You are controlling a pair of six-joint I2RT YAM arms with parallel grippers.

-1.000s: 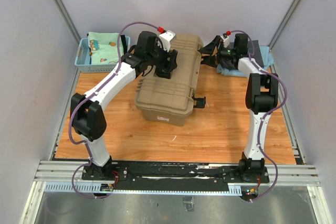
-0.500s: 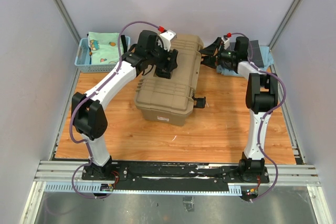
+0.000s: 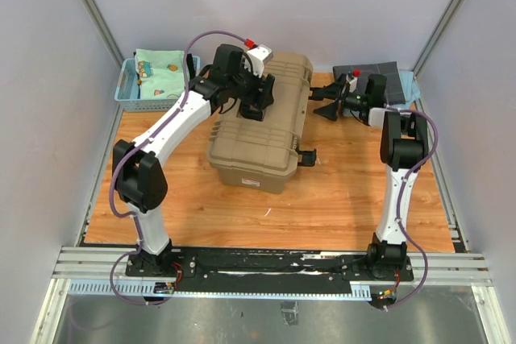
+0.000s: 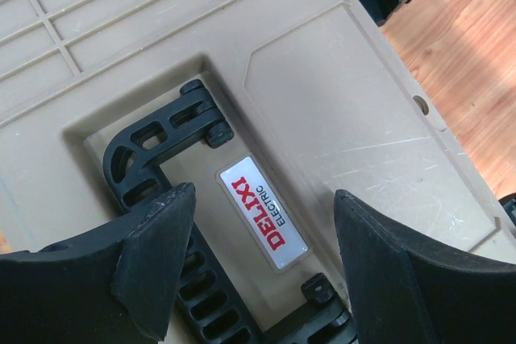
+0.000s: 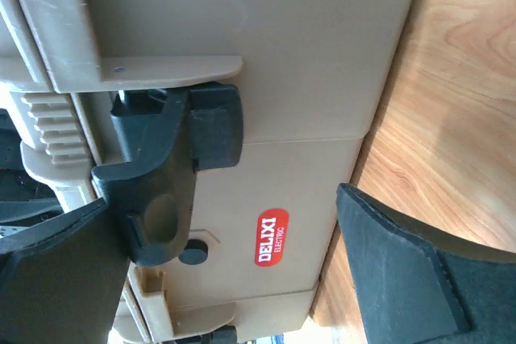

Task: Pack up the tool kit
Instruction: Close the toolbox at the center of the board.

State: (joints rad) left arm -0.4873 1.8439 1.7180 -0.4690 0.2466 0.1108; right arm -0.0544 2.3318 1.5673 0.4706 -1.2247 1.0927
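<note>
Wooden tabletop (image 3: 339, 199), closed tan plastic toolbox (image 3: 262, 130): left gripper (image 4: 258, 207) gapes empty over its lid, right gripper (image 5: 201, 215) gapes empty facing its black latch (image 5: 173, 167); latching comes next.

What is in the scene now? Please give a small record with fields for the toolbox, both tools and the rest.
toolbox: tan, lid down, mid table
left tool: open, over the recessed lid handle, empty
right tool: open, beside the toolbox's right side, facing a black latch, empty
basket: blue, patterned cloth inside, far left
grey cloth: folded, far right
</note>
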